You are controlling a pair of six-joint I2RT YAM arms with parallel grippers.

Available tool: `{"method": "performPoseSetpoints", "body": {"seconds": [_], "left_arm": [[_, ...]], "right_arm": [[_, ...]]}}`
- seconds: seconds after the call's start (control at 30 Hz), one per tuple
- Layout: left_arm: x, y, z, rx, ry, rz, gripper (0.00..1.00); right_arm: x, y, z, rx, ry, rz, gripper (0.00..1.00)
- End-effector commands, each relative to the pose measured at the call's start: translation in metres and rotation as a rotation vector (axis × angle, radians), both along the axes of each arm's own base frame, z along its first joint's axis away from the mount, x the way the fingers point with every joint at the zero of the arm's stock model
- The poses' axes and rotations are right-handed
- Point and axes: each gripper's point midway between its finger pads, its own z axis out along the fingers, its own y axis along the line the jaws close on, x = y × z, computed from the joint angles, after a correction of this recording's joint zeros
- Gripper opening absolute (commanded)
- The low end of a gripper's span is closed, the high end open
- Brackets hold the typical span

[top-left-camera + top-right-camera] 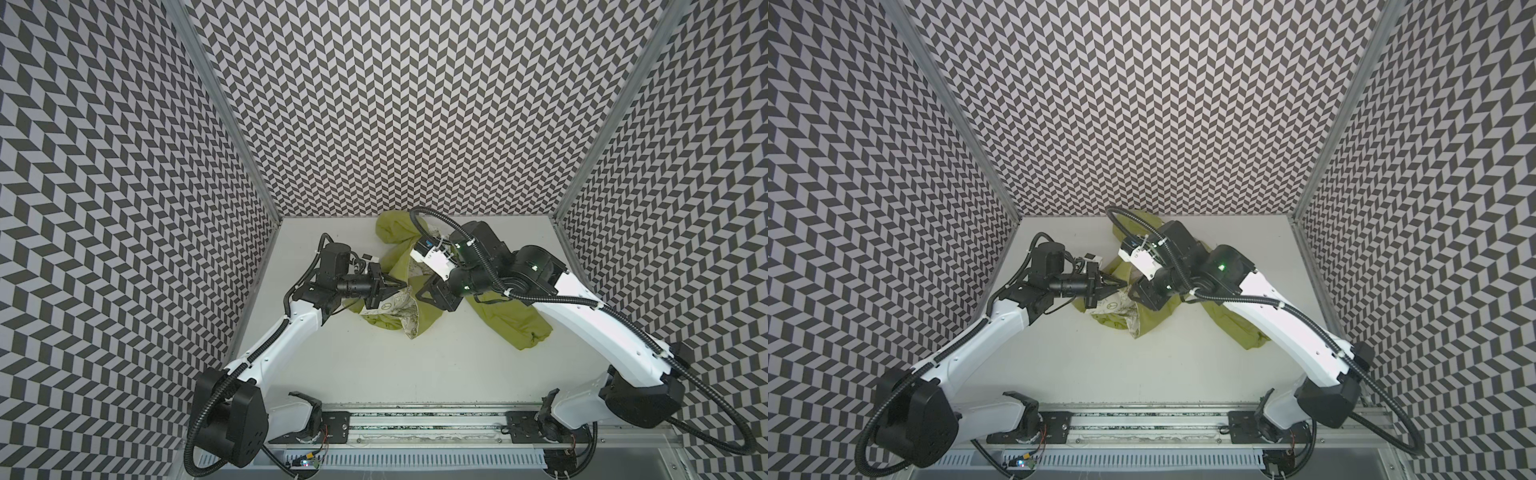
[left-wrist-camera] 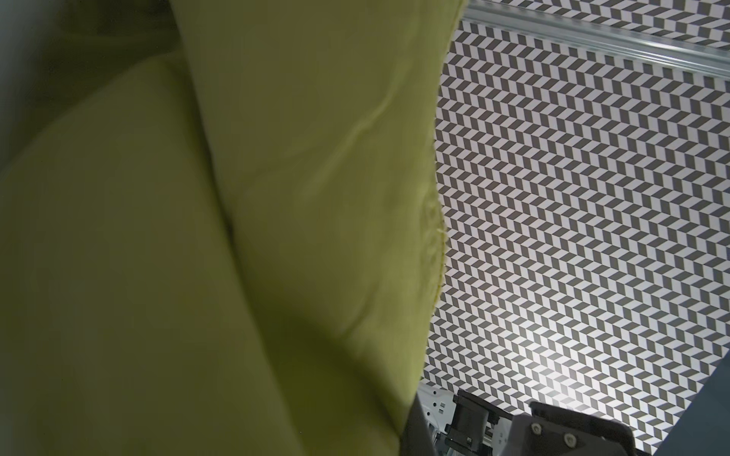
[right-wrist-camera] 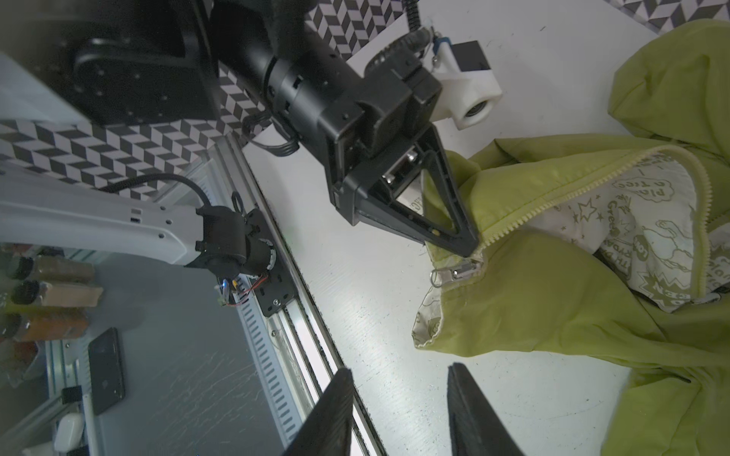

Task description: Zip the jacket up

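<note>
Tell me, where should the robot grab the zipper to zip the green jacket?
Probably the small metal pull tab: it lies flat, sticking out past the jacket hem over bare table. The open right gripper could come in from that free side, since the left gripper pinches the hem beside it.

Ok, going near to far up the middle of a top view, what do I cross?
mounting rail → bare white table → crumpled green jacket → chevron-patterned back wall
</note>
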Motion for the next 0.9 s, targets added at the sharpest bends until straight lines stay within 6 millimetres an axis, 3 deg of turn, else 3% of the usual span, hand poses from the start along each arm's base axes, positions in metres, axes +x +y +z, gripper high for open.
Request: {"method": "performPoseSetpoints", "body": {"seconds": [0.0,0.1,0.37,0.53,0.87], "left_arm": [[-0.012,0.003,0.013,0.005,-0.021,-0.039,0.0],[-0.013,0.003,0.015,0.003,-0.018,-0.042,0.0],[-0.014,0.002,0.021,-0.009,-0.023,-0.055,0.0],[-0.014,0.001,0.023,-0.015,-0.027,-0.06,0.0],[-0.015,0.0,0.026,-0.027,-0.034,-0.071,0.0]], "right_arm": [[-0.006,0.007,-0.011,-0.091,-0.043,0.057,0.43],[-0.009,0.016,-0.02,-0.141,-0.082,0.064,0.48],[0.001,0.025,-0.032,-0.217,-0.168,0.023,0.49],[0.006,0.029,-0.048,-0.314,-0.235,-0.014,0.45],[0.016,0.036,-0.046,-0.316,-0.332,-0.07,0.42]]}}
